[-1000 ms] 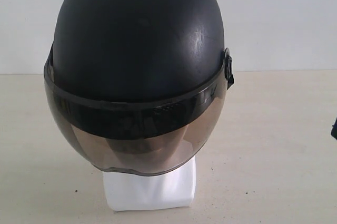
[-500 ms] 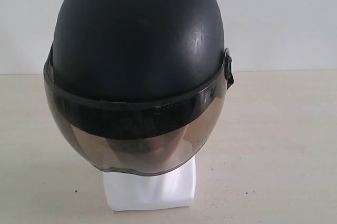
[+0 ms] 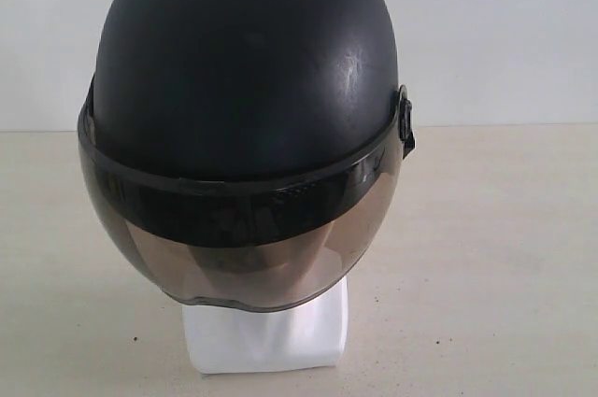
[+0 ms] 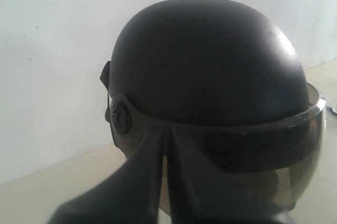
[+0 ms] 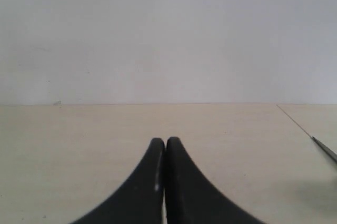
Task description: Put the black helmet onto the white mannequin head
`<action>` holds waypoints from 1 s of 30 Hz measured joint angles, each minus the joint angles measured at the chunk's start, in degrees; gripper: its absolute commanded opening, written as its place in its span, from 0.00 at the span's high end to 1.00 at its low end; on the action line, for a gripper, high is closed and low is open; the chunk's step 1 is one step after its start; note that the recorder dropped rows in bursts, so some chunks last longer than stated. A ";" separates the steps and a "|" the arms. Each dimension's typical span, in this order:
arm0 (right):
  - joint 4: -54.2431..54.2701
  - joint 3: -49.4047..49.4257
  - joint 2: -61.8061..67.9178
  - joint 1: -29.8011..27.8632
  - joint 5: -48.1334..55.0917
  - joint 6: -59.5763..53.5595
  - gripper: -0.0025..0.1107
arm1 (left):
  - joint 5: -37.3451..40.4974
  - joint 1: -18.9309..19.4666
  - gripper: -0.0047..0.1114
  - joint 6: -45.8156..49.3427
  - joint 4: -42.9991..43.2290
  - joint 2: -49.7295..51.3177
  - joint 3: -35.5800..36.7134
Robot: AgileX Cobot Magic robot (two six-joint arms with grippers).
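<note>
Rounded matte black helmet caps glossy white mannequin head, frame centre. Left gripper faces its side, right gripper doesn't. Both pressed together, empty.

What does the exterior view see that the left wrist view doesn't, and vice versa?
Only the exterior view shows the white mannequin head, its squarish base poking out under the black helmet. Only the left wrist view shows the left gripper, jaws together, in front of the helmet. Both show the helmet, its tinted visor, the pale table and the white wall.
</note>
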 measured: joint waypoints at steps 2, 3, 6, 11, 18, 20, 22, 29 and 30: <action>0.00 0.11 -1.19 0.00 0.45 -0.15 0.98 | 0.00 0.00 0.92 0.00 0.00 0.00 0.00; 0.00 0.11 -1.63 0.00 0.59 -0.15 0.98 | 0.00 0.00 0.92 0.00 0.00 0.00 0.00; -0.08 0.21 -1.84 0.00 1.79 -0.15 0.98 | 0.00 0.00 0.92 0.00 0.00 0.00 0.00; -0.08 0.21 -3.64 0.00 8.27 1.59 0.98 | 0.00 0.00 0.92 0.00 0.00 0.00 0.00; -3.89 0.47 -4.40 -0.22 15.40 7.76 0.98 | 0.00 0.00 0.92 0.00 0.00 0.00 0.00; -6.19 0.52 -4.40 -0.26 16.32 9.88 0.98 | 0.00 0.00 0.92 0.00 0.00 0.00 0.00; -7.53 0.50 -4.40 -0.35 17.14 11.22 0.98 | 0.00 0.00 0.92 0.00 0.00 0.00 0.00; -8.20 0.50 -4.40 -0.35 17.92 12.27 0.98 | 0.00 0.00 0.92 0.00 0.00 0.00 0.05; -8.20 0.50 -4.40 -0.35 18.01 12.27 0.98 | 0.00 0.00 0.92 0.00 0.00 0.00 0.05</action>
